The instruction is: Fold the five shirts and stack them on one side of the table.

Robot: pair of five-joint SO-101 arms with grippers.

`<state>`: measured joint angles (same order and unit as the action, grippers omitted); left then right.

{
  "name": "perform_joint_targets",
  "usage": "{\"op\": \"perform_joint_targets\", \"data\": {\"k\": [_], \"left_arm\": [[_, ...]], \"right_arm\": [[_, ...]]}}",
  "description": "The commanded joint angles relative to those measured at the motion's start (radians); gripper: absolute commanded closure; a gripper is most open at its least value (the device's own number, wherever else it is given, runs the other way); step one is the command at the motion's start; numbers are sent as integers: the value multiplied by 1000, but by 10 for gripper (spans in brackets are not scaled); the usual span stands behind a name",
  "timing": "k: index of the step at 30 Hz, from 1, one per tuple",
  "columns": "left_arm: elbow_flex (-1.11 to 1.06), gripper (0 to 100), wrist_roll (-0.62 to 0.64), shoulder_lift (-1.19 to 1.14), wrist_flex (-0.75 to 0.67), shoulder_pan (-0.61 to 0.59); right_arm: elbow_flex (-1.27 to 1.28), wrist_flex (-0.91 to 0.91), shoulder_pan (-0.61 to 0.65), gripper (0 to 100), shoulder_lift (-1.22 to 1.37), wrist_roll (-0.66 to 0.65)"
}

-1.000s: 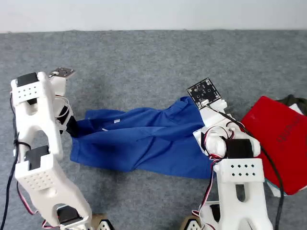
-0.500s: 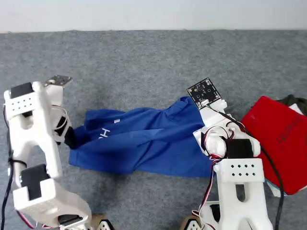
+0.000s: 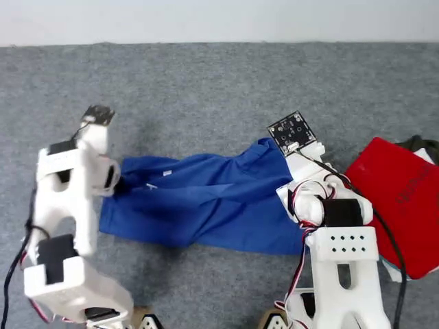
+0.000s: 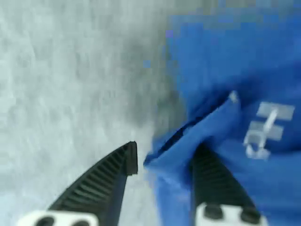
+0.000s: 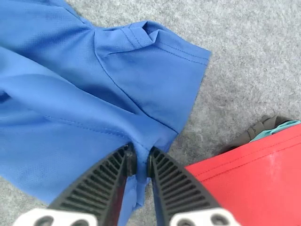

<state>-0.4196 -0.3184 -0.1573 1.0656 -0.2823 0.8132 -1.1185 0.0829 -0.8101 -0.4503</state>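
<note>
Right claw (image 5: 140,155) is clamping the blue shirt (image 3: 206,199) hem, anchoring it; left claw (image 4: 167,153) is gaping apart, straddling the opposite edge, likely readying a fold.

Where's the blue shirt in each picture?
High view: the blue shirt lies spread across the middle of the grey mat.
Left wrist view: the blue shirt's edge sits between the open fingers of the left gripper.
Right wrist view: the right gripper pinches the blue shirt's hem, near the red shirt.
Shared landmark: the grey mat.
</note>
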Motion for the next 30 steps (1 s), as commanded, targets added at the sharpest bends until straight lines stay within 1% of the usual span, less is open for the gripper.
{"op": "perform_joint_targets", "data": {"k": [1,4,7,12,15,18,22,26,28,30], "left_arm": [[84,826,94,-75,-57,91],[220,826,149,-158,-12,118],[338,826,183,-216,32,120],[456,826,238,-244,41,112],[486,826,238,-247,74,120],[493,826,238,-242,158,109],[501,827,238,-215,267,51],[499,826,235,-126,308,-31],[498,825,232,-84,353,-44],[498,821,196,-49,407,-41]], "right_arm": [[-3,18,-2,987,1,-3],[-3,15,-2,987,2,-3],[-3,15,-2,987,2,-3],[-3,15,-2,987,4,-3],[-3,15,-2,987,4,-3],[-3,12,-2,987,4,-3],[-3,10,-2,987,4,-3],[-3,10,-2,987,2,-2],[-3,10,-2,987,1,-2],[-3,10,-2,987,1,-2]]}}
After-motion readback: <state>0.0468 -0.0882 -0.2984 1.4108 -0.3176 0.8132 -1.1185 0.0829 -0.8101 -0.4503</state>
